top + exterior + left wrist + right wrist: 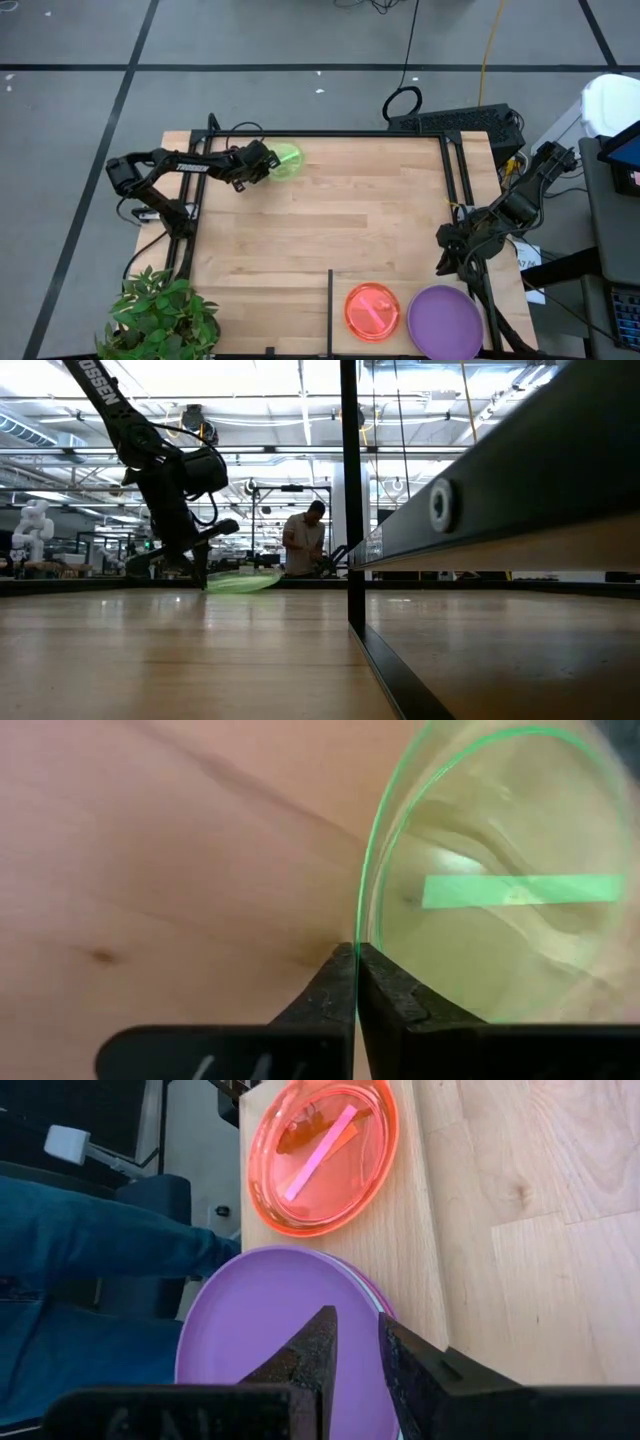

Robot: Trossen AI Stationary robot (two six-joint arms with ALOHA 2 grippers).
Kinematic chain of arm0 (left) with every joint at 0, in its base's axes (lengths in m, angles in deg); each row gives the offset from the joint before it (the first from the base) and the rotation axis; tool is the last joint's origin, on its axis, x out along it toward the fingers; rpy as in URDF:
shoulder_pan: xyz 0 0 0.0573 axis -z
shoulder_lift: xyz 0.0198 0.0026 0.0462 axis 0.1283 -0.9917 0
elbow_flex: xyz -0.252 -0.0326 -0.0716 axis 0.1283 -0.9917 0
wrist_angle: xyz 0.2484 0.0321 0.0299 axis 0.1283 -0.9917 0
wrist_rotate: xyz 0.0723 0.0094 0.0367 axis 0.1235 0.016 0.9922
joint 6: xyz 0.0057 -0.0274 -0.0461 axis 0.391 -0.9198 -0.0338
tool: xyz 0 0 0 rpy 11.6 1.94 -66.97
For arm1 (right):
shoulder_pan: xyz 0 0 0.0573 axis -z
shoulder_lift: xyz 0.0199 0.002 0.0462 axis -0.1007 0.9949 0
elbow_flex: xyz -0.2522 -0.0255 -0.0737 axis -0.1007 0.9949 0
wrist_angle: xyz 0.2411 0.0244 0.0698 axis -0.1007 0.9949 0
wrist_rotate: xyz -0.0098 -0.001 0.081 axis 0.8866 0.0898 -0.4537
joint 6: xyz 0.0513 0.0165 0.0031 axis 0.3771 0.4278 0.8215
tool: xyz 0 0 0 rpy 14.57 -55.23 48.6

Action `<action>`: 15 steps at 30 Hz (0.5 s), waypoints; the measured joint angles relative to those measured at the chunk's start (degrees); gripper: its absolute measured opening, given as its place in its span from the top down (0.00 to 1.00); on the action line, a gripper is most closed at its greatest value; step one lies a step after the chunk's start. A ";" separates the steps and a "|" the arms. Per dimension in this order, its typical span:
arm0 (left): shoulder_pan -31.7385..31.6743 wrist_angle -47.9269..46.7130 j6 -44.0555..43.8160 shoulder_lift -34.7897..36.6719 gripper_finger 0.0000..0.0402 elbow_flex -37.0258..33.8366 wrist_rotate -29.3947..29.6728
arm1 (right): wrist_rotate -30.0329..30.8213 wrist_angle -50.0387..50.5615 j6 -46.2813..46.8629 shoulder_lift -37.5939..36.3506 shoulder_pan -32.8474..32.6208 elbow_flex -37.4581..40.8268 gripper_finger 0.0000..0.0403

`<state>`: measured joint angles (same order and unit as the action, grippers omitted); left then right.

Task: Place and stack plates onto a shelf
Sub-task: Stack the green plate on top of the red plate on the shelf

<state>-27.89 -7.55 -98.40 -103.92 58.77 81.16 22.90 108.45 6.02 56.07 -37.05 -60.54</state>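
Observation:
A small translucent green plate (288,162) lies at the table's far left, and my left gripper (263,163) is shut on its rim. The low view shows the green plate (245,583) close to the tabletop beside that gripper (203,565). On the shelf (340,345), to the right of the black divider bar (330,300), rest a translucent orange-red plate (372,311) and a purple plate (445,323). My right gripper (358,1345) hangs open above the purple plate (260,1330), touching nothing. My left gripper pinches the green plate's rim (364,925) between its two shut fingers, on the plate's side toward the table's left edge. The fingers (395,995) slant down from the left. The plate sits low over the wood; whether it is lifted clear I cannot tell.
A potted plant (160,320) stands at the near left corner. A keyboard (462,121) and cables lie beyond the far right edge. A person's leg (90,1250) shows beside the shelf's end, and another person (302,545) stands in the room behind. Bare wood spans the table's middle.

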 joint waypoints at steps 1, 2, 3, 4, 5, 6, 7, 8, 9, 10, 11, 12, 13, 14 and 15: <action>0.04 0.87 0.41 0.00 0.99 0.00 -0.02 | 0.02 0.01 0.00 0.00 0.00 0.00 0.84; 0.10 1.94 0.63 0.00 0.99 0.00 -0.19 | 0.02 0.08 0.00 0.00 0.00 0.00 0.84; 0.18 3.15 0.82 0.00 0.99 0.00 -0.52 | 0.02 0.07 0.00 0.00 -0.01 0.00 0.84; 0.28 4.62 1.13 0.00 0.99 0.00 -0.89 | 0.02 0.06 0.00 0.00 0.00 0.00 0.84; 0.54 6.45 1.40 0.00 0.99 0.00 -1.04 | 0.03 0.06 0.01 0.00 0.00 0.00 0.84; 0.84 8.57 1.74 0.00 0.99 0.00 -1.42 | 0.03 0.06 0.13 0.00 -0.01 0.00 0.84; 1.23 10.83 1.99 0.00 0.99 0.00 -1.59 | 0.03 0.07 0.26 0.01 0.00 0.00 0.84; 1.73 12.94 2.28 0.00 0.99 0.00 -1.78 | 0.04 0.08 0.44 0.02 0.00 0.00 0.84; 2.36 15.07 2.26 0.01 0.99 0.00 -1.96 | 0.08 0.08 0.51 0.01 -0.01 0.00 0.84; 3.02 17.37 2.26 0.00 0.99 0.00 -1.94 | 0.20 0.08 0.63 0.02 -0.02 0.00 0.84; 3.77 19.40 2.24 0.02 0.99 0.00 -1.96 | 0.70 0.10 0.63 0.01 -0.02 0.00 0.84; 4.60 21.63 2.22 0.02 0.99 0.00 -1.96 | 1.53 0.11 0.63 0.01 -0.02 0.00 0.84; 5.50 23.72 2.30 0.02 0.99 0.00 -1.96 | 2.14 0.11 0.64 0.02 -0.02 0.00 0.84; 6.50 25.67 2.52 0.02 0.99 0.02 -1.98 | 2.94 0.11 0.63 0.02 -0.02 0.00 0.84; 7.50 27.02 2.71 0.04 0.99 0.22 -1.99 | 3.17 0.12 0.63 0.02 0.00 0.00 0.84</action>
<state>-20.40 19.47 -95.69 -103.88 58.98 79.17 26.07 108.57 6.65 56.10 -37.05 -60.54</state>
